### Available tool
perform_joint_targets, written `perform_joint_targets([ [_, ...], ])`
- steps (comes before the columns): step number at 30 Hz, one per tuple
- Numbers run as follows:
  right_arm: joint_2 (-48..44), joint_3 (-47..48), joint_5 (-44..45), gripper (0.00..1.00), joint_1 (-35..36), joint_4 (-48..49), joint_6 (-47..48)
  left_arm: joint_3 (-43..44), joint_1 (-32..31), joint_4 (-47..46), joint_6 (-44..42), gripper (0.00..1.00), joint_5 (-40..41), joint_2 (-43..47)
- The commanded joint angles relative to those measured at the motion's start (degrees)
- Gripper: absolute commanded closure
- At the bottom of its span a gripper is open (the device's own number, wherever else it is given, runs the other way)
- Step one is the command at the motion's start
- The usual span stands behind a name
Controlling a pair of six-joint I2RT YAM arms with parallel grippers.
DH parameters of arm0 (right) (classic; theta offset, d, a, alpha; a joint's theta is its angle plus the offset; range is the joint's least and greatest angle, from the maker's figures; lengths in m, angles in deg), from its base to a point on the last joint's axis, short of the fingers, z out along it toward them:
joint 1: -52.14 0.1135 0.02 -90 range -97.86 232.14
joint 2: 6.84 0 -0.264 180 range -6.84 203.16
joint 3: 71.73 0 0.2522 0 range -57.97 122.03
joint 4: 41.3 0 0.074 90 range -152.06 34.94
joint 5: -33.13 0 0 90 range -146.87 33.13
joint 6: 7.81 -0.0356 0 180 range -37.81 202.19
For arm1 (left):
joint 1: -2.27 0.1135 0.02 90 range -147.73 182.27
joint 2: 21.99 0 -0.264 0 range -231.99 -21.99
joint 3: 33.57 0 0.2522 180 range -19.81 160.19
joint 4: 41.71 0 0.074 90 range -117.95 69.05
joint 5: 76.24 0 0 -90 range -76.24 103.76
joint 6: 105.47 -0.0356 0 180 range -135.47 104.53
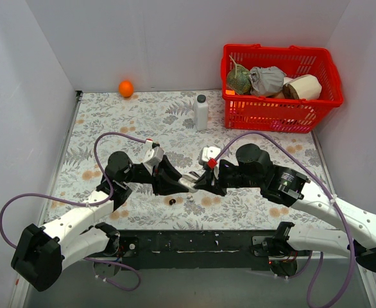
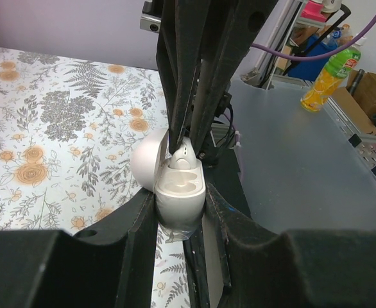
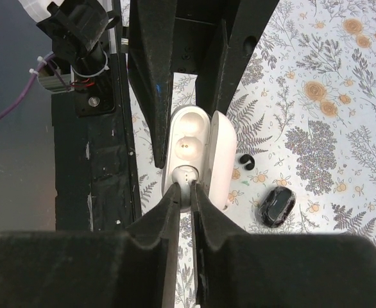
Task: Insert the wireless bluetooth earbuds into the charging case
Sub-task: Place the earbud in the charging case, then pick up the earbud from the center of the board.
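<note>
Right hand (image 3: 187, 190) pinches white earbud (image 3: 185, 172) at case (image 3: 221, 151) clamped in left hand (image 2: 180, 215).

Earbud (image 2: 183, 156) at charging case (image 2: 180, 190) between jaws

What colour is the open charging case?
White; the charging case shows best in the right wrist view.

Charging case (image 3: 189, 138): white, pebble-shaped, open, with the lid hinged out to the right in the right wrist view. It is lifted above the floral tabletop (image 3: 342, 77), at frame centre in the top view (image 1: 188, 183). Two wells show inside, and the upper one is bare. White earbud (image 3: 185, 173): sits at the lower well in the right wrist view, partly in, stem end up in the left wrist view (image 2: 183, 154). Glossy black charging case: oval, lying loose on the tabletop at lower right of the right wrist view, apart from the white case.
</note>
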Motion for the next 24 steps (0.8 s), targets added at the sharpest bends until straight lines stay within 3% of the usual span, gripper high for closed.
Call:
perform_joint_targets([
  [1,-0.3,0.3,1.2,0.78,0.4,0.6,-0.9,-0.5,-0.1,-1.8,-0.2,1.00,1.6,1.5],
  [10,-1.3,2.1,3.3,0.57,0.4,-0.2,-1.7,-1.3,-0.1,-1.3,-0.8,1.00,2.4,1.7],
  [15,-6.9,2.4,11.0,0.52,0.4,-0.4,-3.5,-2.0,-0.1,0.8,-2.8,1.00,5.2,3.6],
  [18,-11.2,-5.1,20.3,0.56,0.1,3.9,-7.2,-3.6,0.0,3.7,-4.5,1.00,9.8,6.6],
  [20,-11.4,-8.5,24.7,0.66,-0.5,4.5,-11.9,-5.6,0.0,5.5,-5.1,1.00,12.4,11.0],
  [24,-6.9,-15.0,24.9,0.79,-1.0,7.3,-18.5,-8.0,0.0,11.9,-7.0,1.00,18.2,19.3],
])
